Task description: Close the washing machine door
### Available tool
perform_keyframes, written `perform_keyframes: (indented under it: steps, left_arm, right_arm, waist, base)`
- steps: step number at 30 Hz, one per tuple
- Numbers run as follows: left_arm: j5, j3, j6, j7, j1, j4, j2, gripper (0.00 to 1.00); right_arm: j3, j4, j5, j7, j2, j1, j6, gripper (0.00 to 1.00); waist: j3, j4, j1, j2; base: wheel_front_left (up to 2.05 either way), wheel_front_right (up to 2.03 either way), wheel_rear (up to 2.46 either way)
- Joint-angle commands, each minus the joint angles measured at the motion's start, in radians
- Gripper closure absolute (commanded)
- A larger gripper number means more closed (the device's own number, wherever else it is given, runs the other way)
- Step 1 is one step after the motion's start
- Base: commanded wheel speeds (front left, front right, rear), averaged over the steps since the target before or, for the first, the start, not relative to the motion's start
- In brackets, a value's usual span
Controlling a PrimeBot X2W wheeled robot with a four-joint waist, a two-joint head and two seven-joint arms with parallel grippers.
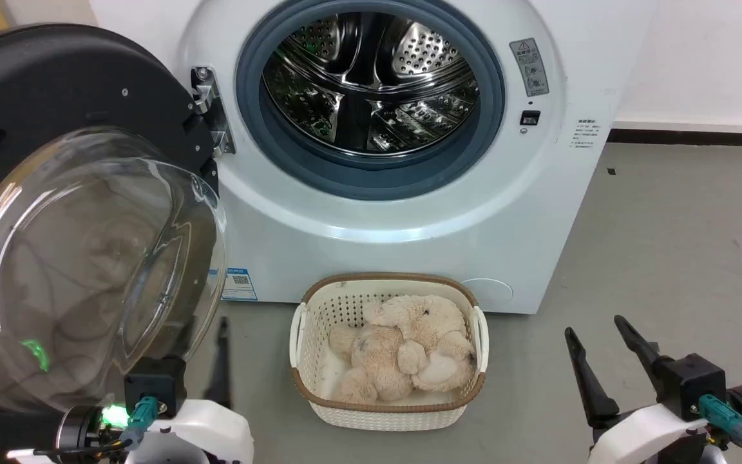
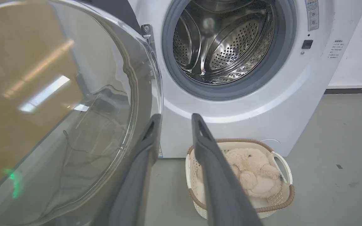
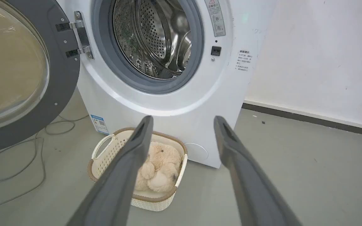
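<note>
The washing machine (image 1: 409,238) stands straight ahead, its steel drum (image 1: 371,84) exposed inside the grey rubber ring. The washing machine door (image 1: 55,77) is swung wide open to the left on its metal hinge (image 1: 207,109), glass bowl bulging toward me. My left gripper (image 2: 174,116) is open and holds nothing. It sits low beside the door's glass (image 2: 58,110), the left finger close to the bowl's edge. One of its fingers (image 1: 221,361) shows past the glass. My right gripper (image 1: 593,327) is open and holds nothing, low at the right, apart from the machine.
A white perforated basket (image 1: 384,278) with a beige plush toy (image 1: 403,348) sits on the floor right before the machine, between my arms. A grey cable (image 3: 27,150) lies on the floor under the open door. A white wall (image 3: 309,56) runs to the machine's right.
</note>
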Motion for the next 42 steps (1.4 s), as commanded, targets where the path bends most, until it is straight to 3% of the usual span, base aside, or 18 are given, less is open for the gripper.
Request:
perform_keyframes:
  steps: [1, 16, 42]
  left_arm:
    - [-0.002, -0.002, 0.002, -0.006, 0.000, 0.002, 0.000, 0.00]
    - [-0.015, -0.011, 0.017, -0.041, 0.003, 0.007, 0.000, 0.00]
    - [-0.038, 0.002, 0.052, -0.096, 0.030, -0.020, 0.000, 0.00]
  right_arm:
    - [0.001, 0.001, 0.003, -0.005, 0.000, 0.001, 0.000, 0.00]
    - [0.013, 0.011, 0.030, -0.041, -0.001, 0.006, 0.000, 0.00]
    - [0.080, 0.038, 0.085, -0.095, -0.022, -0.020, 0.000, 0.00]
  waist:
    - [0.000, 0.000, 0.0000, 0.0000]
    - [-0.002, 0.043, 0.0000, 0.0000]
    - [0.003, 0.195, 0.0000, 0.0000]
  base:
    - [0.00, 0.00, 0.00]
    - [0.00, 0.00, 0.00]
    - [0.00, 0.00, 0.00]
